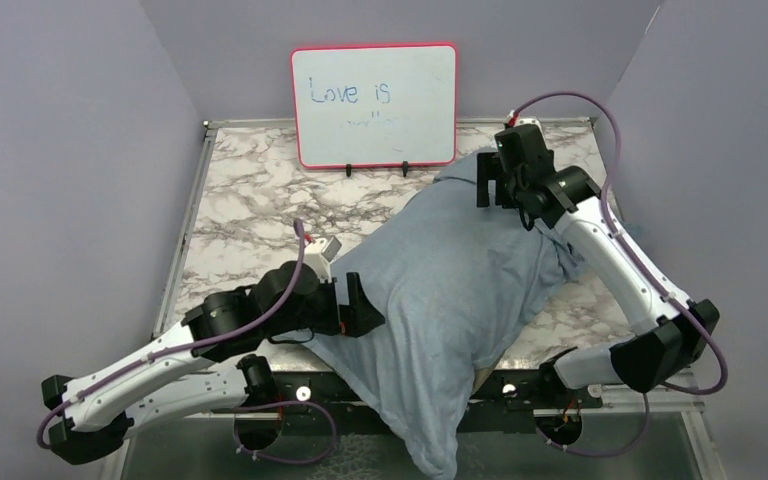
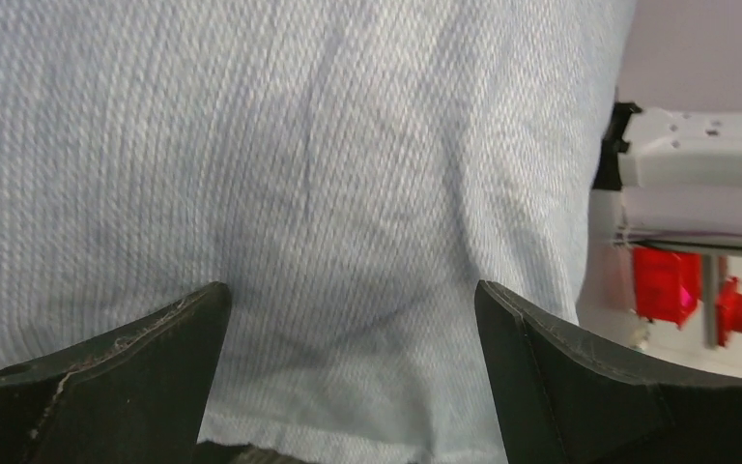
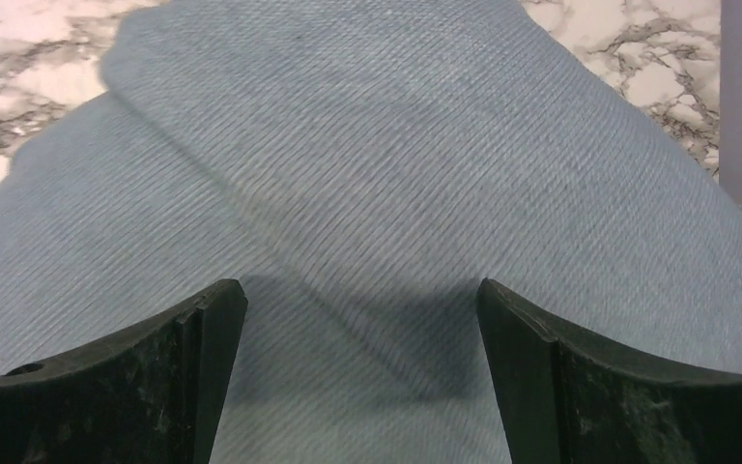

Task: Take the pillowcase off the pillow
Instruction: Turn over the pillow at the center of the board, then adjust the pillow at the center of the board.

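Note:
The blue-grey pillowcase lies slantwise on the marble table, stuffed full, and its near end hangs over the front edge. The cream pillow is mostly hidden inside it. My left gripper is open at the case's left edge; in the left wrist view the ribbed cloth fills the gap between the spread jaws. My right gripper is open over the far corner of the case; in the right wrist view the jaws stand wide apart just above the cloth, with a fold running between them.
A red-framed whiteboard stands at the back of the marble table. Purple-grey walls close in on the left, back and right. The table's metal front rail lies under the hanging end of the case.

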Tool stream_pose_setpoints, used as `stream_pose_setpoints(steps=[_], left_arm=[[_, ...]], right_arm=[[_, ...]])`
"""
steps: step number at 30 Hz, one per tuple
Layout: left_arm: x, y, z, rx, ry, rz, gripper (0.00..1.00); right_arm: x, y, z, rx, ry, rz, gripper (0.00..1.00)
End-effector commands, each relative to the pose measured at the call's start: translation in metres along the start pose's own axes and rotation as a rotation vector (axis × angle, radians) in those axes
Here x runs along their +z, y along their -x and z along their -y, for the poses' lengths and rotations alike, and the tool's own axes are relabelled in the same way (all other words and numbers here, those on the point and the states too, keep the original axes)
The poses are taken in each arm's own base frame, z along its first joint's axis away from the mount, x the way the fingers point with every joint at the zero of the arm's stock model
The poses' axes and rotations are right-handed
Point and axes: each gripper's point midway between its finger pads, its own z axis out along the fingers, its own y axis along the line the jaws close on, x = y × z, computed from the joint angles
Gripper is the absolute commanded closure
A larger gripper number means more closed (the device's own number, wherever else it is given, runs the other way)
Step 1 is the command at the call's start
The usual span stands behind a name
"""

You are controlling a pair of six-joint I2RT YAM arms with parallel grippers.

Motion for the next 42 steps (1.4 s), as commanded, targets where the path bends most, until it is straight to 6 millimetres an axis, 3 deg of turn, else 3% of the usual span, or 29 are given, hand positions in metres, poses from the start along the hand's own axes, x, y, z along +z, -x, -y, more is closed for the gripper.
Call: stream_pose_setpoints(steps=[1, 3, 6, 11, 12, 16, 20, 21, 23, 29, 33, 35, 37, 40, 42], left_arm=[[-0.014, -0.029, 0.002, -0.101, -0.097, -0.087, 0.01], [-0.009, -0.031, 0.004, -0.124, -0.138, -0.072, 0.01], [0.007, -0.033, 0.012, -0.151, -0.207, -0.059, 0.01], [0.047, -0.023, 0.021, -0.192, -0.250, 0.007, 0.02], [0.054, -0.019, 0.022, -0.192, -0.247, 0.027, 0.05], [0.075, 0.009, 0.022, -0.145, -0.191, 0.128, 0.31], [0.088, 0.052, 0.024, 0.000, -0.083, 0.159, 0.65], [0.092, 0.097, 0.012, 0.134, 0.095, 0.185, 0.92], [0.089, 0.127, 0.004, 0.201, 0.184, 0.206, 1.00], [0.063, 0.201, -0.028, 0.263, 0.305, 0.289, 1.00], [0.050, 0.227, -0.059, 0.264, 0.347, 0.297, 1.00], [0.045, 0.232, -0.076, 0.252, 0.386, 0.290, 0.98], [0.039, 0.234, -0.085, 0.236, 0.396, 0.286, 0.82], [0.024, 0.232, -0.082, 0.210, 0.367, 0.310, 0.37], [0.011, 0.228, -0.075, 0.194, 0.349, 0.333, 0.19]], right_arm=[[0.030, -0.010, -0.018, -0.070, 0.135, -0.113, 0.09], [0.037, -0.033, -0.037, -0.085, 0.235, -0.199, 0.29], [0.030, -0.071, -0.069, -0.060, 0.436, -0.296, 0.52], [0.013, -0.115, -0.077, 0.007, 0.532, -0.364, 0.95], [0.011, -0.122, -0.073, 0.015, 0.524, -0.372, 0.99], [-0.001, -0.133, -0.060, 0.048, 0.491, -0.348, 0.99], [-0.013, -0.128, -0.057, 0.117, 0.503, -0.281, 0.99], [-0.024, -0.133, -0.064, 0.156, 0.557, -0.291, 1.00], [-0.031, -0.138, -0.066, 0.178, 0.582, -0.310, 0.99], [-0.069, -0.135, -0.080, 0.207, 0.762, -0.284, 0.99], [-0.088, -0.121, -0.084, 0.210, 0.838, -0.242, 0.97], [-0.093, -0.111, -0.084, 0.197, 0.847, -0.221, 0.88], [-0.093, -0.101, -0.080, 0.180, 0.819, -0.199, 0.72], [-0.089, -0.080, -0.064, 0.148, 0.702, -0.156, 0.52], [-0.088, -0.061, -0.051, 0.121, 0.622, -0.104, 0.42]])
